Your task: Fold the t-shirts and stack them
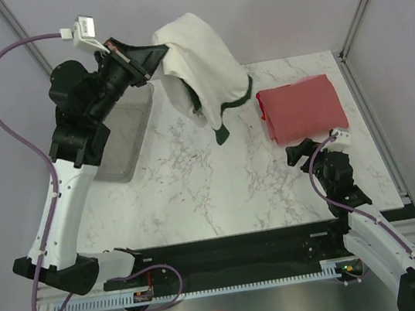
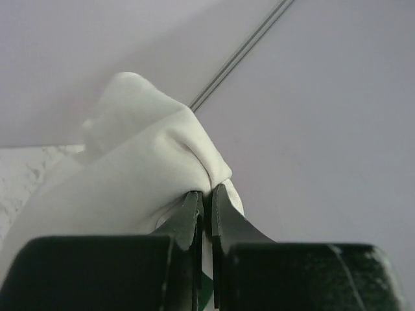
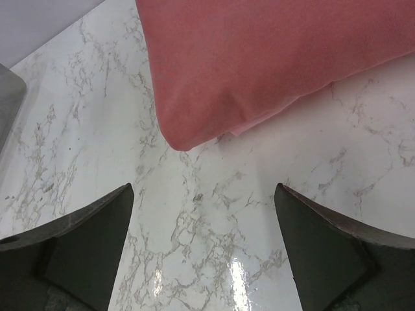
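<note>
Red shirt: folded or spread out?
Folded. The red shirt lies as a compact rectangle on the table; right wrist view shows a rounded fold edge.

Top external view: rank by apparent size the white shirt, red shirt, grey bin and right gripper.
1. white shirt, though it hangs raised, nearer the camera
2. red shirt
3. grey bin, partly hidden by the left arm, so unsure against the red shirt
4. right gripper, clearly smallest

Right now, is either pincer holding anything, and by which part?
The left pincer pinches a bunched fold of the cream-white shirt; the right pincer holds nothing.
</note>
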`<control>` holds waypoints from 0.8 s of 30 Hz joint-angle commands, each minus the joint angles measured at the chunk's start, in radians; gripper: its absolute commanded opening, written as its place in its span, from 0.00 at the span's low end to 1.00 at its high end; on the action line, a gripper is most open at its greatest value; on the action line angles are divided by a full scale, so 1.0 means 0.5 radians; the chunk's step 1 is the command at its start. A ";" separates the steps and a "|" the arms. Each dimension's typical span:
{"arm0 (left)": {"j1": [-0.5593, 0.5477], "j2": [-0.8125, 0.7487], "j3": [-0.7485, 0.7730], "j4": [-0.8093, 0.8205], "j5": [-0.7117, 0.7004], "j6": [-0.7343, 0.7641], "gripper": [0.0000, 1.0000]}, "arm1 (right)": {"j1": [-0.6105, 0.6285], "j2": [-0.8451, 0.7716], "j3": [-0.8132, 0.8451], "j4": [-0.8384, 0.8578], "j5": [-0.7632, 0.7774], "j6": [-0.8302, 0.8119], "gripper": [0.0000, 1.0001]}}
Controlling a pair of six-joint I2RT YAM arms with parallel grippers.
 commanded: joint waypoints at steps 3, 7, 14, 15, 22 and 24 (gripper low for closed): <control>0.193 -0.005 -0.800 0.095 -0.022 -0.321 0.02 | -0.003 -0.062 0.025 -0.009 0.019 0.000 0.98; 0.283 -0.103 -1.387 0.269 0.036 -0.163 0.28 | 0.000 -0.121 0.024 -0.037 0.029 -0.027 0.98; 0.163 -0.426 -1.670 0.200 -0.065 0.233 1.00 | 0.000 0.109 0.364 -0.187 -0.097 -0.092 0.94; 0.148 -0.450 -1.670 0.172 -0.065 0.276 1.00 | 0.000 0.240 0.420 -0.209 -0.194 -0.104 0.90; 0.071 -0.628 -1.817 0.101 -0.006 0.365 0.99 | 0.052 0.894 0.987 -0.356 -0.521 -0.230 0.59; 0.059 -0.668 -1.882 0.098 0.003 0.372 1.00 | 0.068 1.103 1.165 -0.430 -0.502 -0.233 0.56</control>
